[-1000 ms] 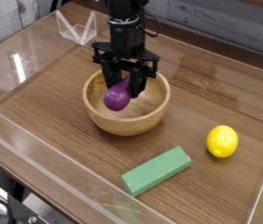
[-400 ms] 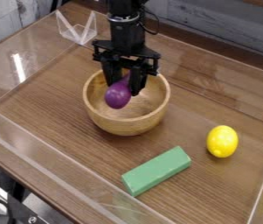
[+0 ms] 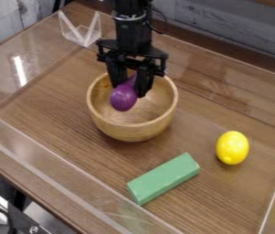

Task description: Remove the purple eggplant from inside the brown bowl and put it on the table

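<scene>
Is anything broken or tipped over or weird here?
Nothing stands out. The brown bowl sits upright on the table, the gripper is shut on the purple eggplant inside it, and the yellow lemon and green block lie undisturbed.

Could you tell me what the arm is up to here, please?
The robot arm's claw points straight down into the brown bowl and is shut on the purple eggplant, which sits just inside the bowl's rim. Nothing has reached the table yet. A yellow lemon and a green block lie to the side, untouched.
</scene>
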Controlling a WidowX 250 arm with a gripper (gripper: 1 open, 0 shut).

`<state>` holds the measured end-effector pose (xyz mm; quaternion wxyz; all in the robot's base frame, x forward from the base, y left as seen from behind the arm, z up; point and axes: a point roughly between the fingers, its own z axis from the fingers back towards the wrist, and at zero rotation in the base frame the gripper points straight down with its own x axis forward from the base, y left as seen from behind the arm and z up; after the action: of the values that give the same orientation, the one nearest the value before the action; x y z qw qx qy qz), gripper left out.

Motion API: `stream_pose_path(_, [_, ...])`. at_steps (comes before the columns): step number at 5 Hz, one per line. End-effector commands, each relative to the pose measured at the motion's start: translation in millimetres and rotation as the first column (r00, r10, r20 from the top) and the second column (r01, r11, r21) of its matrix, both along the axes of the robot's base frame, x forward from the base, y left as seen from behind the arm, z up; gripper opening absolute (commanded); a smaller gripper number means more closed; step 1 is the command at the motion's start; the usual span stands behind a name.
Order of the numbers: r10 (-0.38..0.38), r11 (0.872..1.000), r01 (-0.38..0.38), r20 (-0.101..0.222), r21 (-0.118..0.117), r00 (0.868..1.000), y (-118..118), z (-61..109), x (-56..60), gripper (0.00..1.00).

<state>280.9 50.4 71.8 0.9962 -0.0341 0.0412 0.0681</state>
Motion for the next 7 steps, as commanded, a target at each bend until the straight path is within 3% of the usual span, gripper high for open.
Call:
stream_pose_path(1, [0.023, 1.0, -0.024, 0.072, 0.008, 0.997, 11, 23.2, 11.4, 0.0])
stream_pose_path(2, [0.044, 0.999, -0.044, 0.093, 0.002, 0.995, 21, 33.0, 15.5, 0.0])
stream_pose_path(7, [0.051, 0.999, -0.051, 0.073, -0.006, 0.996, 8, 7.1, 20.3, 0.0])
